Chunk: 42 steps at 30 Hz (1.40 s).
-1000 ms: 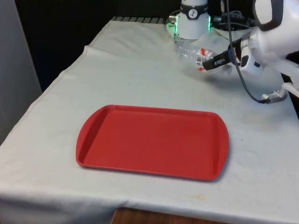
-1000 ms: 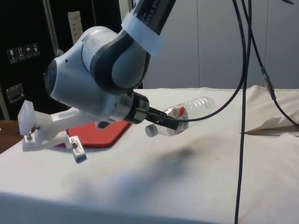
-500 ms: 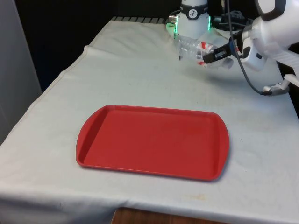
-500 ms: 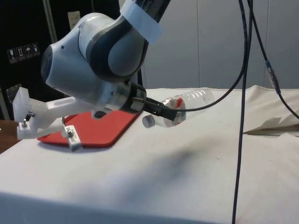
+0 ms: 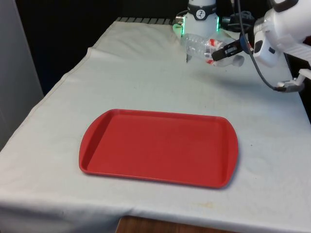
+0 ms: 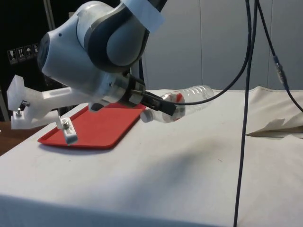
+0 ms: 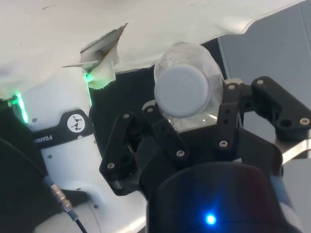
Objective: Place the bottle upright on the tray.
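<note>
A clear plastic bottle (image 5: 197, 47) with a red label and a white cap hangs nearly level in the air over the far end of the table. My gripper (image 5: 217, 52) is shut on the bottle near its neck. From the side, the bottle (image 6: 189, 98) points away from the gripper (image 6: 165, 109), cap end low. At the wrist, the cap (image 7: 181, 91) sits between the two black fingers (image 7: 165, 138). The red tray (image 5: 160, 147) lies flat on the near half of the table, well clear of the bottle, with nothing on it.
The white cloth (image 5: 131, 73) covers the whole table and is rumpled near the robot's base (image 5: 198, 22). A black cable (image 6: 244, 118) hangs down in front of the side view. The table's edge on the front view's left runs beside a grey wall.
The gripper has lifted the bottle higher off the cloth. The bottle has tilted closer to level.
</note>
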Tool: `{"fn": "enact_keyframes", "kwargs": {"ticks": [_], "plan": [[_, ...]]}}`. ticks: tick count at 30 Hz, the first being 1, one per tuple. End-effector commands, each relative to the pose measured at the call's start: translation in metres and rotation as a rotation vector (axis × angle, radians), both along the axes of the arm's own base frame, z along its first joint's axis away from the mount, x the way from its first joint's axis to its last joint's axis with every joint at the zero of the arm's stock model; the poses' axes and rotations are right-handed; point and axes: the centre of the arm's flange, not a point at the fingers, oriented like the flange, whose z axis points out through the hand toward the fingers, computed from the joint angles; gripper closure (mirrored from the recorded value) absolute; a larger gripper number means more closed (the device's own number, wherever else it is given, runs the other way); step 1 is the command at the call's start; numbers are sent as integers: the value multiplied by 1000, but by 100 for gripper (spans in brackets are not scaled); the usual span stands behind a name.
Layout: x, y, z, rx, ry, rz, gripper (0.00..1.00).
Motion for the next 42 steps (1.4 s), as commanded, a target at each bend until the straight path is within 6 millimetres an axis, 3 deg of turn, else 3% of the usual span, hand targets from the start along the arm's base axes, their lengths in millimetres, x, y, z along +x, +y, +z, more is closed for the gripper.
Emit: {"fn": "enact_keyframes", "kwargs": {"ticks": [1,42], "plan": [[0,0,2,1,-3,0,66],[16,5,57,97,-142,-19,66]]}}
